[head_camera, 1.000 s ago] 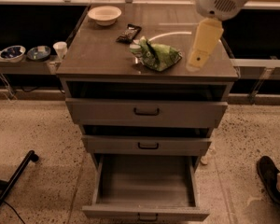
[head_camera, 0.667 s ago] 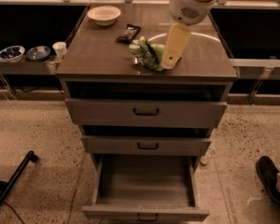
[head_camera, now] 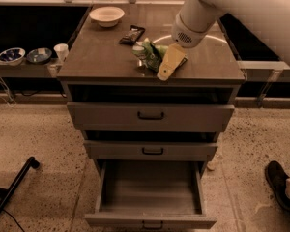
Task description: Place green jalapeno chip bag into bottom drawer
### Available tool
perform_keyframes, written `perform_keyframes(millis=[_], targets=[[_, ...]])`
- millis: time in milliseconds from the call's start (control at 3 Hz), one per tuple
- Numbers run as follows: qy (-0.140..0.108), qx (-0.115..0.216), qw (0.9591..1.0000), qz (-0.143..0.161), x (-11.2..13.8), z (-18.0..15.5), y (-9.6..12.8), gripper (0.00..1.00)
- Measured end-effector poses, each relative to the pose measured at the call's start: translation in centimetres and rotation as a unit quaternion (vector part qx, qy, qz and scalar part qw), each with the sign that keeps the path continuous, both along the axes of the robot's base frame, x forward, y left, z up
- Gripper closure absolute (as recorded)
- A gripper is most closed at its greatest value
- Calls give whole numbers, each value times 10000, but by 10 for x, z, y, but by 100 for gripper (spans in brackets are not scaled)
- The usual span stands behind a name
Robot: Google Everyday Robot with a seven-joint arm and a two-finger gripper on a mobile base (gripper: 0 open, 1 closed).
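Observation:
The green jalapeno chip bag [head_camera: 150, 54] lies crumpled on the cabinet top [head_camera: 101, 57], right of centre. My gripper [head_camera: 165, 72] hangs from the white arm that comes in from the upper right; its yellowish finger covers the bag's right side, with the tip near the top's front edge. The bottom drawer [head_camera: 151, 193] is pulled wide open below, and its grey inside holds nothing. The two shallower drawers above it stand slightly ajar.
A dark snack packet [head_camera: 132, 34] and a white bowl [head_camera: 107, 15] sit further back on the top. Two bowls and a white cup [head_camera: 61, 51] stand on a low shelf at left. A person's shoe [head_camera: 279, 183] is at the right, a black leg at the lower left.
My arm has swung left and down from the top's right side, so the gripper now sits over the green bag's right side. The bag has not moved.

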State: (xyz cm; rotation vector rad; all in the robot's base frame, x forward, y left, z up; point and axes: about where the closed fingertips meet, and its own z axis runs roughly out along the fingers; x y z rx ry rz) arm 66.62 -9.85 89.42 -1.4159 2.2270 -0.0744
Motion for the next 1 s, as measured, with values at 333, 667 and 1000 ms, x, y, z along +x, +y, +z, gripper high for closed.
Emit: perform_keyframes(millis=[333, 667, 1000], targets=[[-25, 260, 9996, -132, 13, -15, 3, 18], [-25, 439, 9989, -154, 21, -29, 5, 41], [-30, 1132, 9935, -118, 26, -32, 3, 72]])
